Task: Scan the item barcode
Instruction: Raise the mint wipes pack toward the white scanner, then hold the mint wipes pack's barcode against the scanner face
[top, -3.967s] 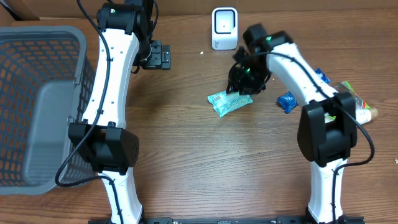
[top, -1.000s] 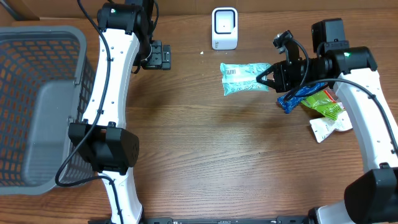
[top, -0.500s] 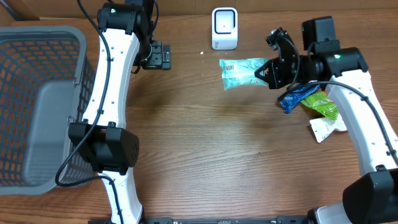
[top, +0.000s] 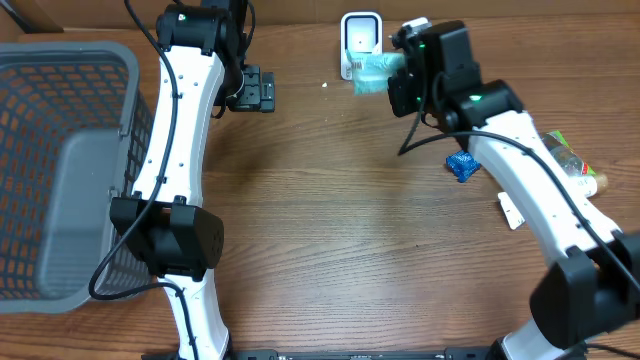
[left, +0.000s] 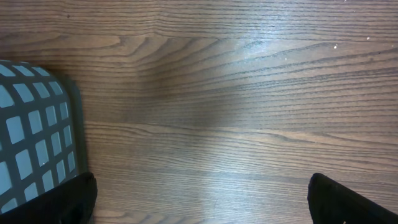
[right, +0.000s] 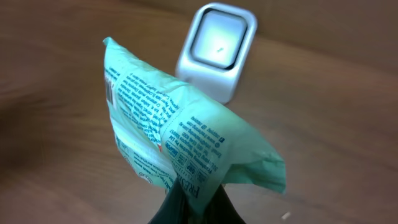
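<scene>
One basket (top: 75, 48) at nine o'clock. One scanner (top: 360, 35) at twelve. One teal packet (top: 372, 76) at one, one blue packet (top: 461, 165) at three. Further items (top: 585, 182) at three are half hidden, count unclear.

packet (right: 180, 143): mint-green, printed (crumpled), raised off table | scanner (right: 217, 53): white, standing, just behind it

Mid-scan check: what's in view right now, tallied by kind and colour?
Basket: 1
Scanner: 1
Mint packet, held: 1
Blue packet: 1
Green packet, part hidden: 1
White packet, part hidden: 1
Bottle, part hidden: 1
Total: at least 7 seen
</scene>
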